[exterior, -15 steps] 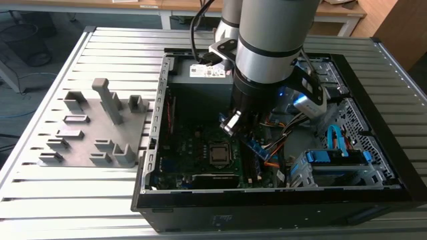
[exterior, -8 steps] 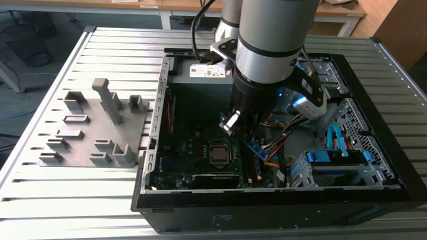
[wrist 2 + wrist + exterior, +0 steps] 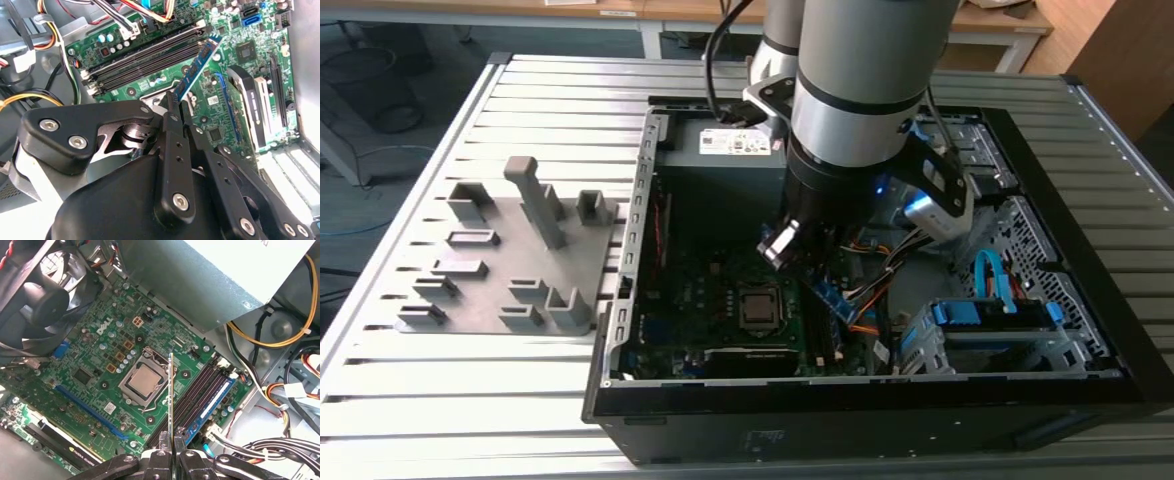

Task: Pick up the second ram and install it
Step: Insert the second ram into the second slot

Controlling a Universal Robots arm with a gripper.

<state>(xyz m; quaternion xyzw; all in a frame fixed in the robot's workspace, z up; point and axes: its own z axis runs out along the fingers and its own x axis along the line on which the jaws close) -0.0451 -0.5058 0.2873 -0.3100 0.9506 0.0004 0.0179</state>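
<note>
One slotted metal table [image 3: 520,100] carries everything. An open computer case [image 3: 854,415] takes up the middle and the exterior view's right. My arm [image 3: 867,90] reaches down into it from the top of that frame. On the exterior view's left, just beside the case, lies a grey holder tray [image 3: 520,262] with its upright blocks.

Inside the case the green motherboard [image 3: 100,365] covers the floor, with the grey power supply [image 3: 210,280] along one edge and a black fan [image 3: 45,295] at another corner. A row of long memory slots [image 3: 200,395] runs beside the square processor socket [image 3: 145,382].

My claw [image 3: 171,432] hangs above the board, its two fingers drawn in until only a narrow gap is left between them, pinching the second ram [image 3: 171,390] near its middle. In the first wrist view I see the stick edge-on, a thin line between the socket and the slots. In the second wrist view the claw [image 3: 176,107] holds the second ram [image 3: 197,67] out over the board, its blue face slanting across the slots' line and seated in none of them.
</note>
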